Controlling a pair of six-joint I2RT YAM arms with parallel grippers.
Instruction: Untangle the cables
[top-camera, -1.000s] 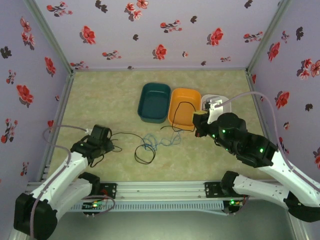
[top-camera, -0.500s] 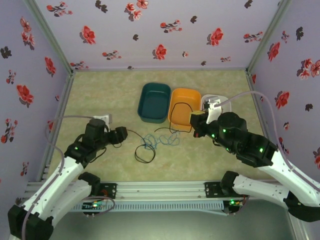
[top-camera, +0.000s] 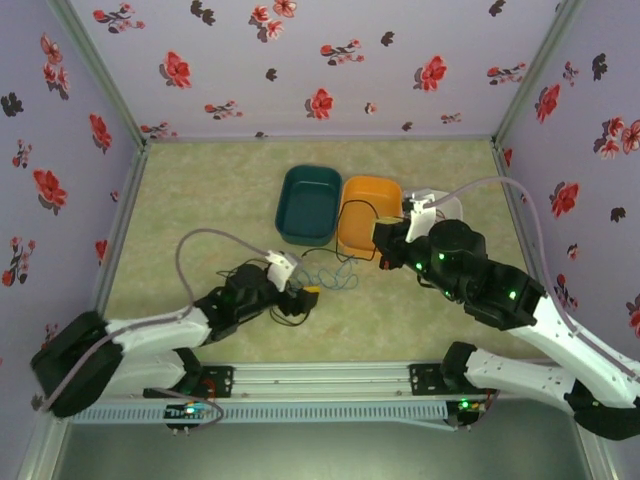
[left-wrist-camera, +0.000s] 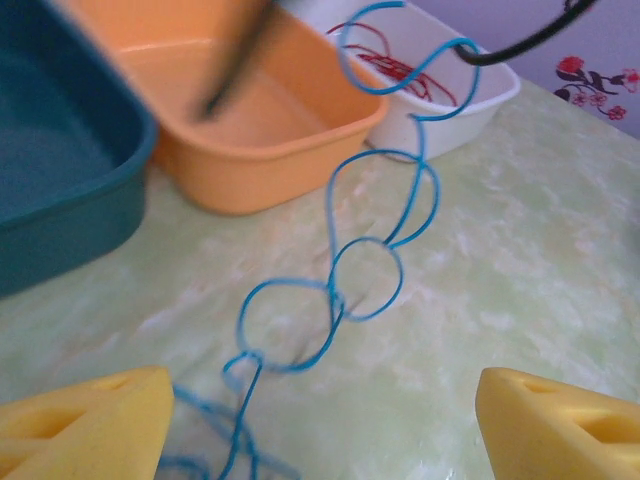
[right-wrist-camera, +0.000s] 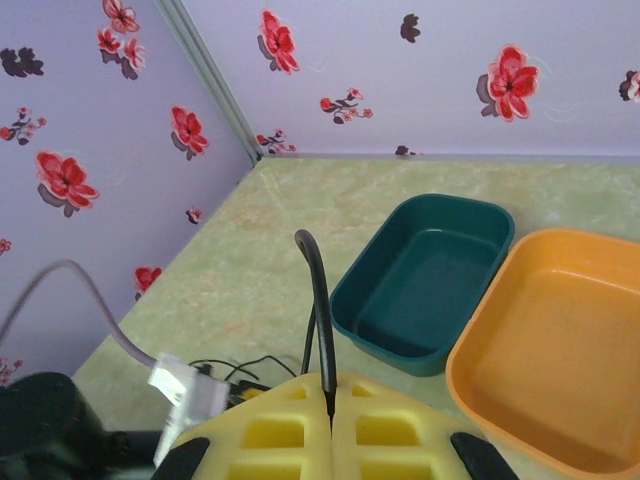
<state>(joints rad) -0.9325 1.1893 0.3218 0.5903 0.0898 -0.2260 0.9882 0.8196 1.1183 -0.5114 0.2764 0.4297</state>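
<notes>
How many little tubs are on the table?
3: teal tub left, orange tub middle, white tub right, partly behind the right arm.

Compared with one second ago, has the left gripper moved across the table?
Yes. The left gripper went rightward, from well left of the teal tray to the spot in front of it, jaws open at the blue cable.

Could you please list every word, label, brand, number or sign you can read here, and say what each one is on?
None: no words, numbers, brands or signs can be read in any view.
The teal tray, orange tray and white tray are plain.
The walls carry only printed flowers.
The blue cable and black cable show no markings.
</notes>
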